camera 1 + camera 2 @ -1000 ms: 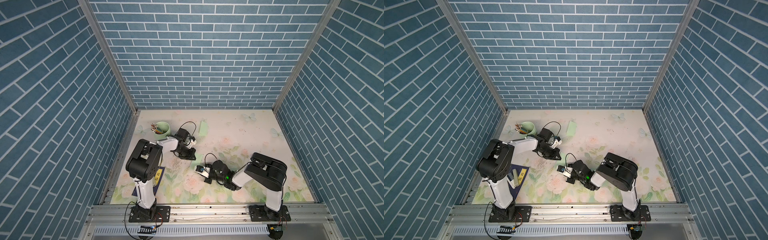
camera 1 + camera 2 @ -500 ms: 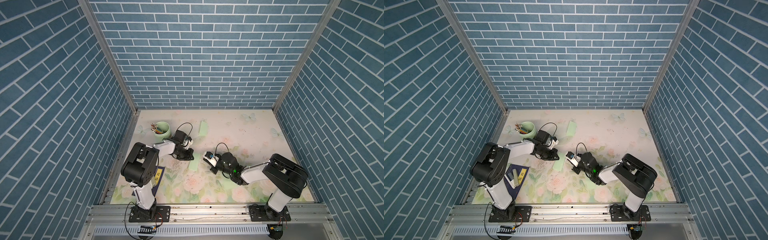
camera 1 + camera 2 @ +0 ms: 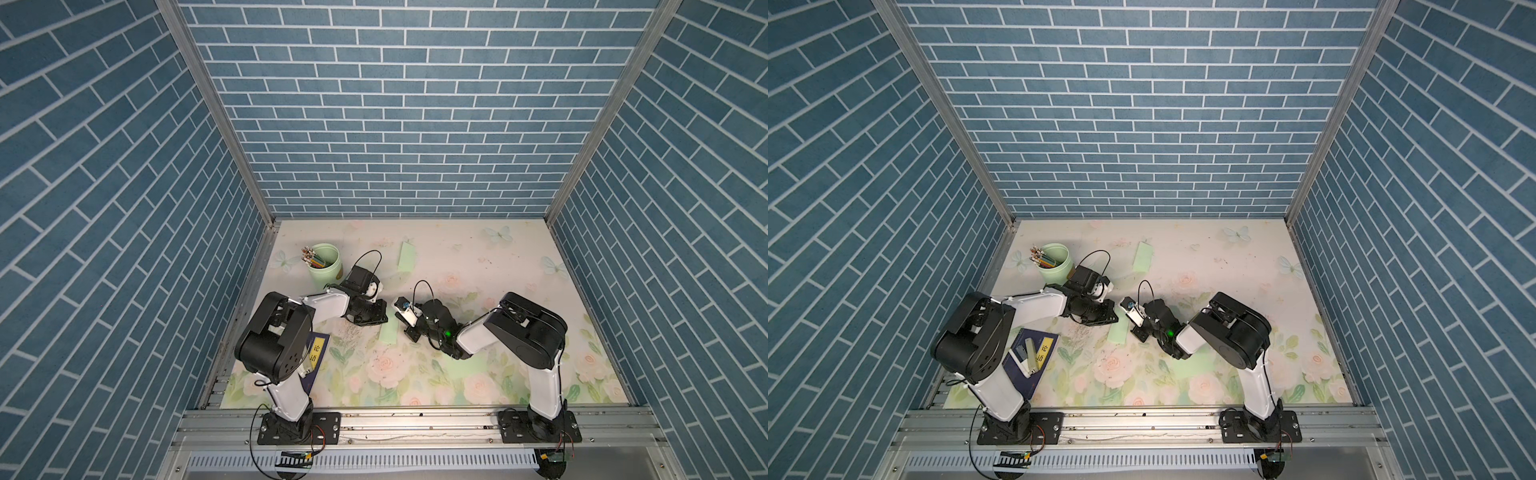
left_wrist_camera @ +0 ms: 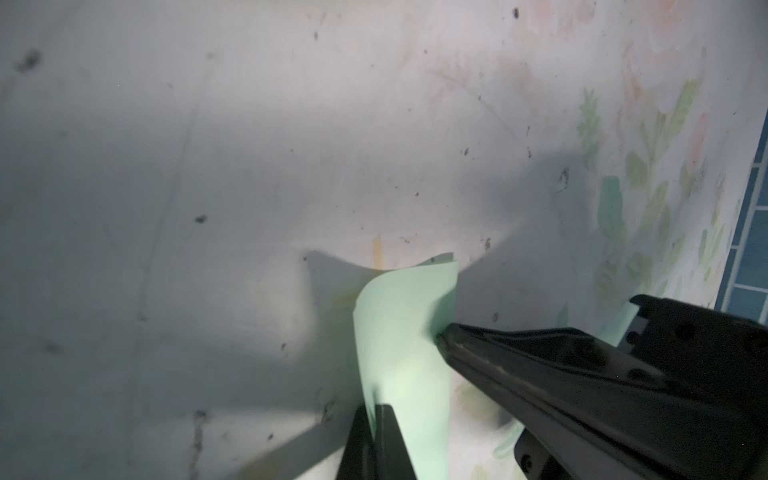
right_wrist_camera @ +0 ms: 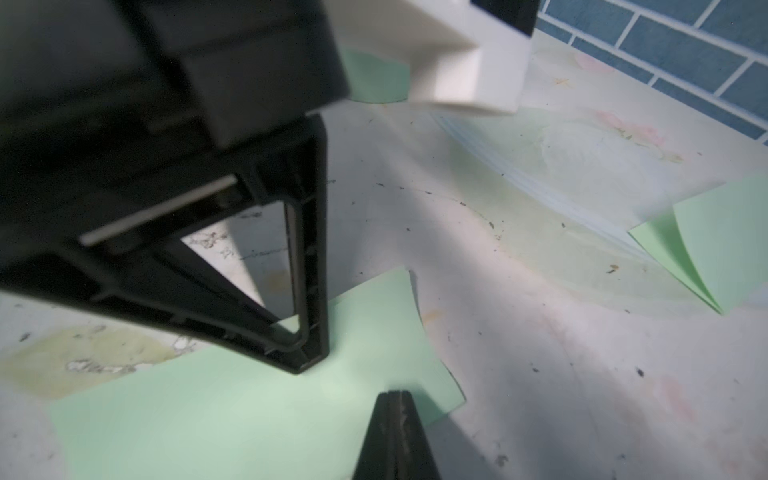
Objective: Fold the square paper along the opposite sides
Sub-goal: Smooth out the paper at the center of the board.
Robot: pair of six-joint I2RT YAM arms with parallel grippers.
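The square paper [image 3: 389,332] [image 3: 1118,331] is light green and lies folded into a narrow strip on the floral mat, between my two grippers. My left gripper [image 3: 384,321] [image 4: 376,409] is shut, and its tip presses down on the paper [image 5: 228,407] near one long edge. My right gripper [image 3: 407,331] [image 5: 395,395] is also shut, with its tip resting on the paper close to a corner. In the left wrist view the paper [image 4: 403,324] curls up a little at its far end, and the right fingertips [image 4: 442,336] touch its side edge.
A second folded green paper [image 3: 407,257] [image 5: 723,249] lies farther back. A green cup of pencils [image 3: 325,262] stands at the back left, just behind the left arm. A dark blue book [image 3: 1034,353] lies at the front left. Blue brick walls close in three sides.
The right arm swung out to the right, uncovering the green paper, then came back to it. The left gripper has stayed almost still on the paper. Both stayed shut.
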